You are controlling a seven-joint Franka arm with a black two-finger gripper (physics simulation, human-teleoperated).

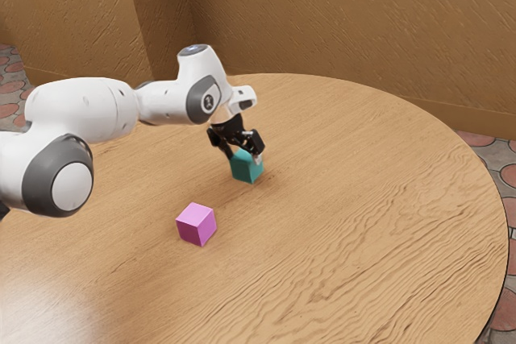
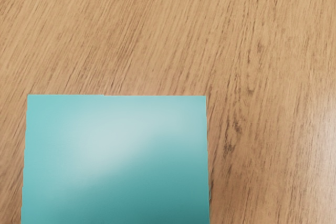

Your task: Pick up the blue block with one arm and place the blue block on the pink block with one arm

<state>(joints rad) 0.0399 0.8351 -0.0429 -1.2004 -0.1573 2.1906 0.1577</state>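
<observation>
The pink block (image 1: 196, 224) sits alone on the bench (image 1: 363, 223). The blue block (image 1: 246, 167) is near it, toward the exterior view's right, tipped, with the jaws squeezing its two sides. It should go higher than the pink block first, then straight over it.

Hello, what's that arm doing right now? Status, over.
End effector shut on blue block, block tilted. Pink block apart on the table, toward the exterior view's lower left, top bare. Nothing between them.
</observation>
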